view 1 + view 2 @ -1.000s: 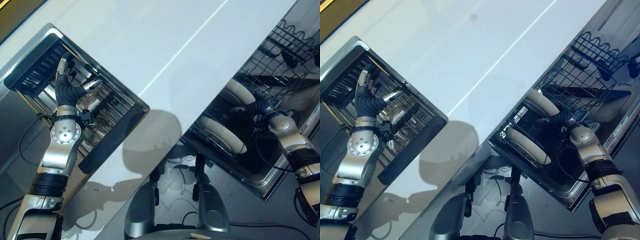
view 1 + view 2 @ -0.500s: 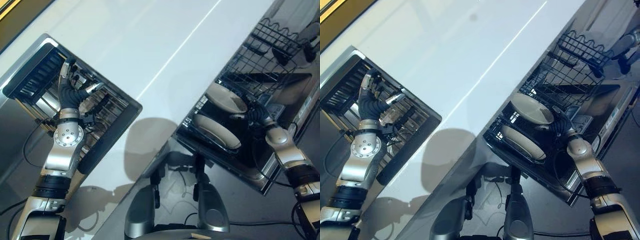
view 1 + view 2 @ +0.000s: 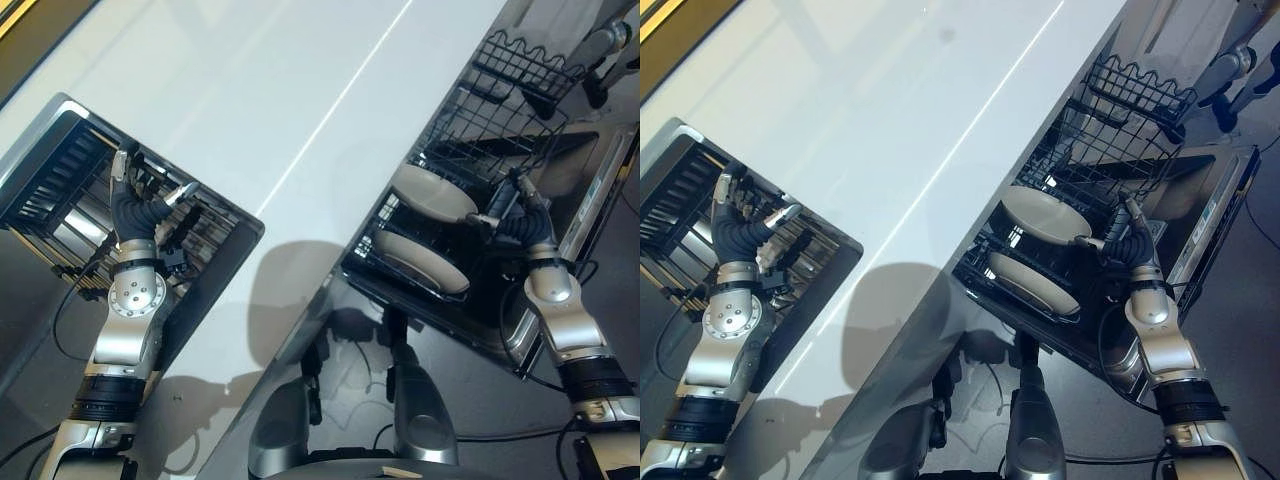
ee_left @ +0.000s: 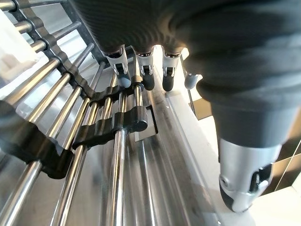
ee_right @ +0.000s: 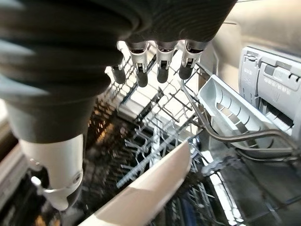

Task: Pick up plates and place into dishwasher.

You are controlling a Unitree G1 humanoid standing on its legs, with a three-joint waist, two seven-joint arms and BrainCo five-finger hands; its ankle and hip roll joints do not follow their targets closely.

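Note:
Two cream plates stand on edge in the dishwasher's black wire rack [image 3: 470, 130], the upper plate [image 3: 432, 192] behind the lower plate [image 3: 425, 262]. My right hand [image 3: 515, 212] hovers just right of the upper plate, open, its fingers [image 5: 160, 66] straight and holding nothing. A plate's rim [image 5: 150, 188] shows below them in the right wrist view. At the far left my left hand [image 3: 135, 205] is open over a rack of metal rods [image 4: 117, 155], with its fingers [image 4: 143, 70] stretched above the bars.
A white countertop [image 3: 300, 100] runs between the rod rack and the dishwasher. A wavy wire basket [image 3: 525, 70] sits at the wire rack's far end. The open dishwasher door [image 3: 1200, 230] with its grey detergent compartment [image 5: 268, 84] lies right of my right hand.
The camera has shifted. My right hand has let go of the upper plate and drawn back to its right. The left hand stays over the rods.

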